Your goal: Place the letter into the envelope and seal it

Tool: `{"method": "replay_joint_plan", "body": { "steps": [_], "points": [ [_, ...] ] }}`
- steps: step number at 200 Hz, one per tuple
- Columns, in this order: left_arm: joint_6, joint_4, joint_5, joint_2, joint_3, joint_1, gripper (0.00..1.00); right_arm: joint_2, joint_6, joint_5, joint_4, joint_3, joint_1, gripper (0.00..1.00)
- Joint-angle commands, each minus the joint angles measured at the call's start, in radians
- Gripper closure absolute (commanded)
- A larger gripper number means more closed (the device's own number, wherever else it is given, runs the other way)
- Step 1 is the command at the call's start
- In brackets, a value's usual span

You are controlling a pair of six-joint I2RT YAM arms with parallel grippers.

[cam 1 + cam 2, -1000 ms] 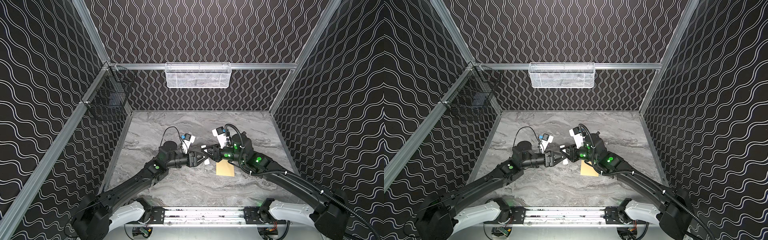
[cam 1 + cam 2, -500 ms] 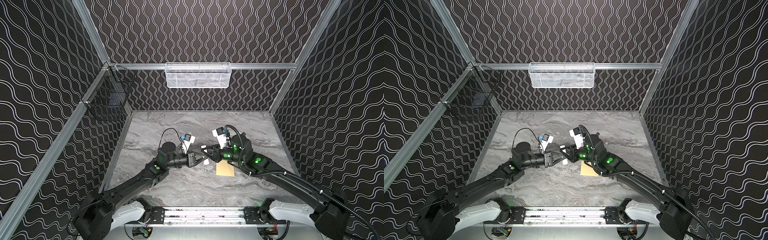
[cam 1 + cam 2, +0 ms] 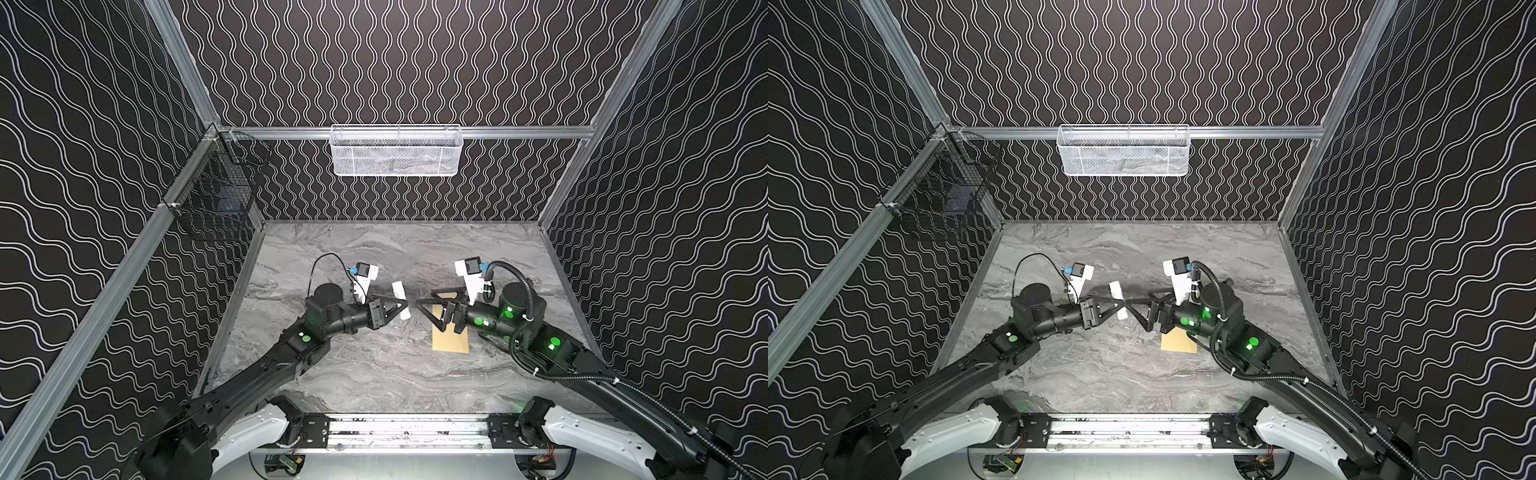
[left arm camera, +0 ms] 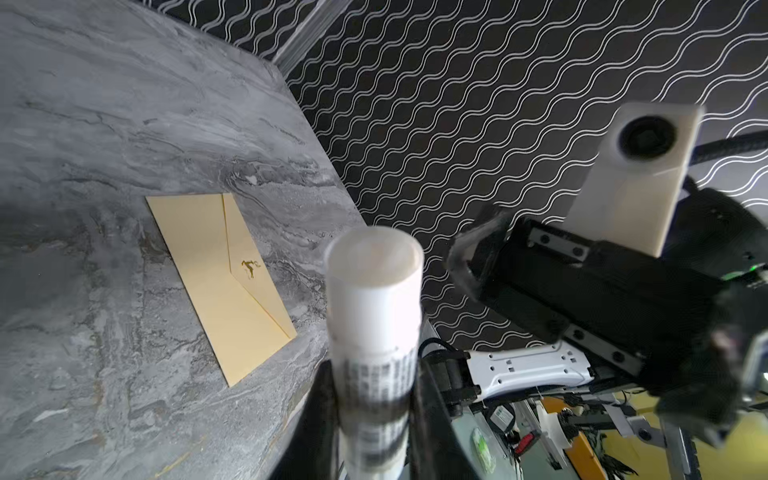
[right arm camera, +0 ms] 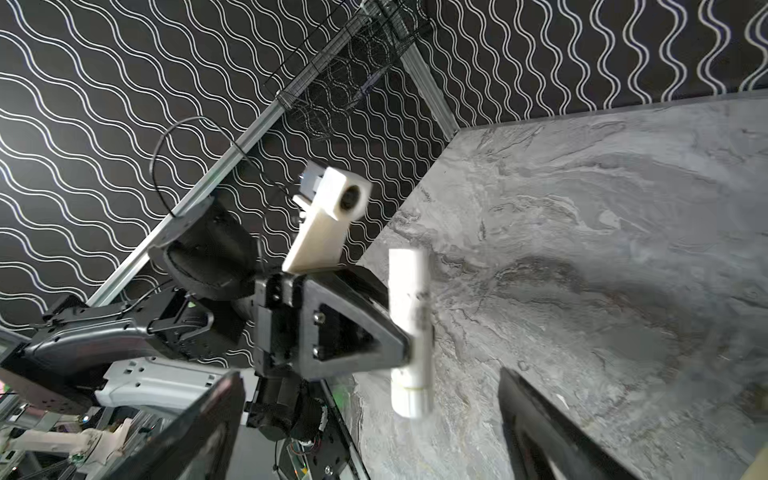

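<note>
Left gripper [image 3: 404, 309]: clamped on your white tube [image 3: 398, 289].
Right gripper [image 3: 428, 311]: jaws wide, empty.
Envelope [image 3: 451, 345]: flat on table [image 3: 374, 374], beneath Right gripper.
Change: Right gripper opened and drew back right from the tube.

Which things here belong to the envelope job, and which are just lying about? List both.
Job: envelope, lying flat; white tube, held in the left pincer, probably for sealing. The letter is not in view.
Lying about: white mesh basket, hung at the back; black wire basket, hung at the side.

white tube [image 3: 398, 289], mesh basket [image 3: 397, 151], black wire basket [image 3: 216, 199]
</note>
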Motion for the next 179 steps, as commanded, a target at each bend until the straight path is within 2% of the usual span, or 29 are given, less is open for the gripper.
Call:
{"method": "replay_joint_plan", "body": {
  "steps": [1,23,57,114,142,179],
  "points": [
    [0.008,0.032,-0.078,-0.014,0.01,0.001,1.0,-0.011,-0.037,-0.007,0.002,-0.048,0.001,0.05],
    [-0.032,0.096,-0.04,0.022,0.028,0.001,1.0,0.038,-0.055,-0.102,0.054,-0.057,0.0,0.07],
    [-0.063,0.139,-0.023,0.041,0.03,0.002,1.0,0.13,-0.097,-0.113,0.015,-0.007,-0.009,0.12],
    [-0.094,0.18,0.008,0.046,0.015,0.002,1.0,0.201,-0.091,-0.232,0.081,-0.003,-0.065,0.24],
    [-0.102,0.204,0.012,0.055,0.001,0.001,1.0,0.241,-0.087,-0.3,0.098,0.025,-0.072,0.32],
    [-0.116,0.238,0.009,0.064,-0.021,0.0,1.0,0.274,-0.07,-0.33,0.113,0.039,-0.073,0.49]
  ]
}}
